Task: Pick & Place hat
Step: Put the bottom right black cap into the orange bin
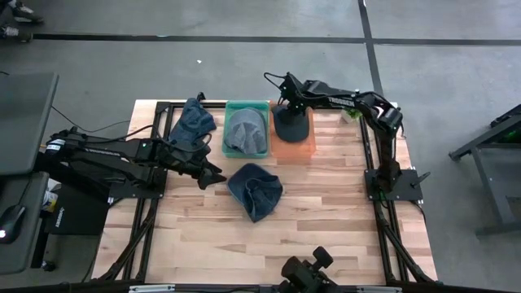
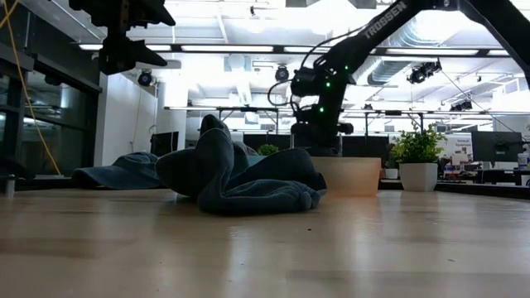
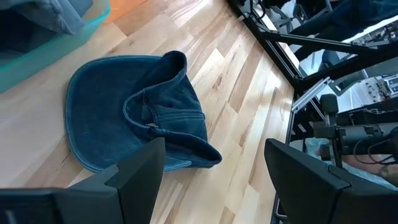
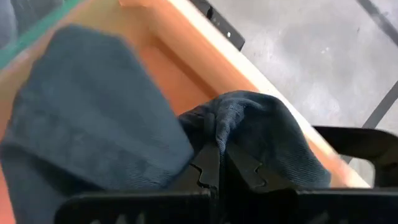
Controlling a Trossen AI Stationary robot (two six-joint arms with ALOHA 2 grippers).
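A blue denim hat [image 1: 255, 190] lies crumpled on the wooden table, its brim flat on the boards; the left wrist view shows the same blue hat [image 3: 134, 112]. My left gripper [image 1: 213, 175] hovers open just left of it, above the table, touching nothing. A dark hat [image 1: 291, 124] hangs over the orange bin [image 1: 308, 145]. My right gripper [image 1: 289, 102] reaches down into that bin from the far side and is shut on the dark hat. A grey hat [image 1: 247, 130] fills the green bin [image 1: 229, 110]. My right gripper [image 4: 217, 165] pinches a raised fold of the dark hat [image 4: 214, 127] between its two fingertips, coming from above and slanting down. The rest of the hat [image 4: 93, 124] hangs over the orange bin [image 4: 186, 37].
Another blue hat [image 1: 192, 122] lies at the table's far left, beside the green bin. A black frame rail [image 1: 155, 150] runs along the left side and another [image 1: 376, 155] along the right. Bare wood [image 1: 326, 220] lies near and right of the crumpled hat.
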